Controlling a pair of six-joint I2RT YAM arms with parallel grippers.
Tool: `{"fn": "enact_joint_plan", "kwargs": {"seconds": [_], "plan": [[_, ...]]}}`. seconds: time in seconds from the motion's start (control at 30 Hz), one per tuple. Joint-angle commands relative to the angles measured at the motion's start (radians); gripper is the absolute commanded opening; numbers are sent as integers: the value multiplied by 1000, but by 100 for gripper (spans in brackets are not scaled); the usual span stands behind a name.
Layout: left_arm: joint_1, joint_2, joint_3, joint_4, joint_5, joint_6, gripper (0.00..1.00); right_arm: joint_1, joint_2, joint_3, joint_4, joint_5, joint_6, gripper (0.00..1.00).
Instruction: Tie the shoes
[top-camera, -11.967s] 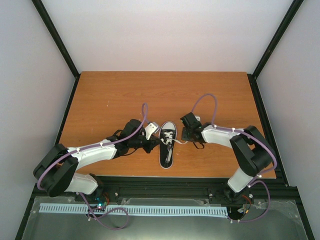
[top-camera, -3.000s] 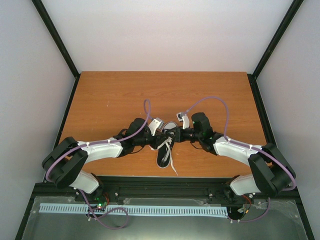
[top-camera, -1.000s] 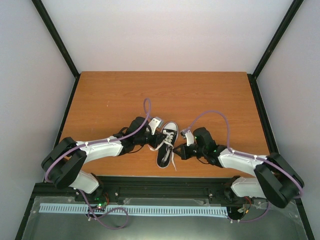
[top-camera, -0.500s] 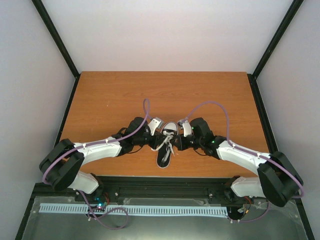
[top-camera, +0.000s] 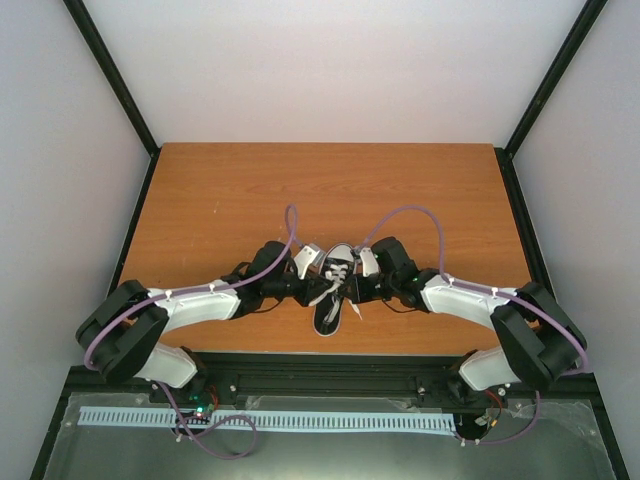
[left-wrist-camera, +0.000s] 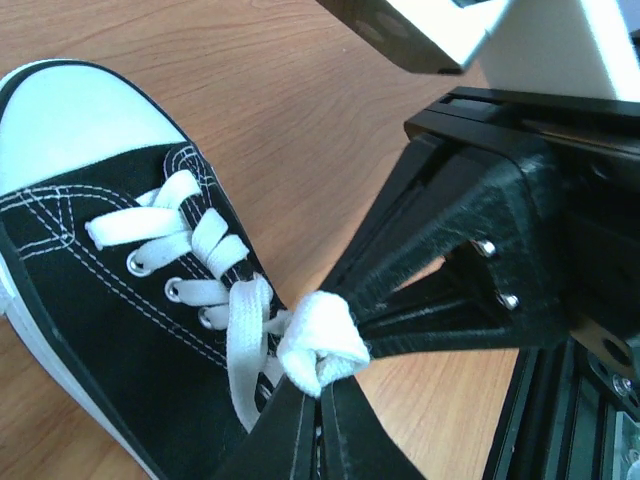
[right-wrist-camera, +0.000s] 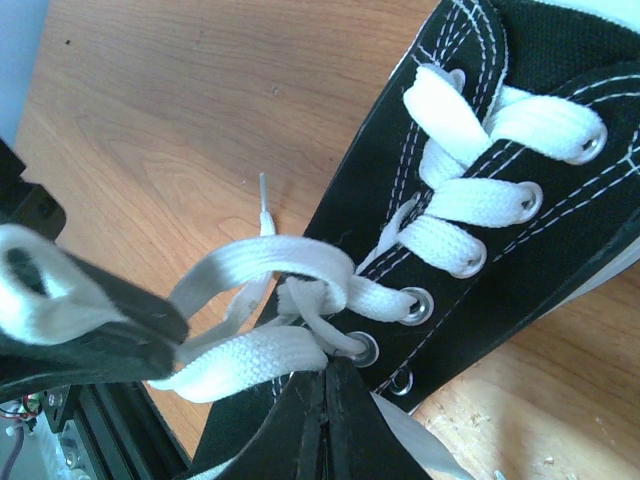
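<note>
You're mid-knot: left claw (left-wrist-camera: 318, 395) pinches a wad of lace (left-wrist-camera: 318, 345), and the right claw (right-wrist-camera: 327, 385) looks clamped on lace too, though it's hard to tell. The shoe (top-camera: 331, 316) sits between them on the table (top-camera: 250, 190). Next I'd pull apart to cinch.

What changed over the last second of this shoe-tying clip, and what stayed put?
The right hand, a second ago drawn back to the near right of the shoe, swung back in to the laces. It now meets the left hand over them, both shut on lace. The left hand kept its place at the shoe's left side. The shoe stayed put, toe pointing away.
</note>
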Motion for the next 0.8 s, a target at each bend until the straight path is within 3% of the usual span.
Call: {"fn": "enact_joint_plan", "kwargs": {"seconds": [0.0, 0.33, 0.53, 0.77], "plan": [[1, -67, -43, 70, 18, -3, 1, 9, 22, 26, -15, 6, 18, 3], [-1, -84, -64, 58, -22, -17, 1, 18, -29, -18, -84, -38, 4, 3], [-5, -29, -32, 78, -9, -28, 1, 98, -78, 23, -119, -72, -30, 3], [-10, 0, -9, 101, -6, -51, 1, 162, 32, 88, -106, -46, -18, 3]]}}
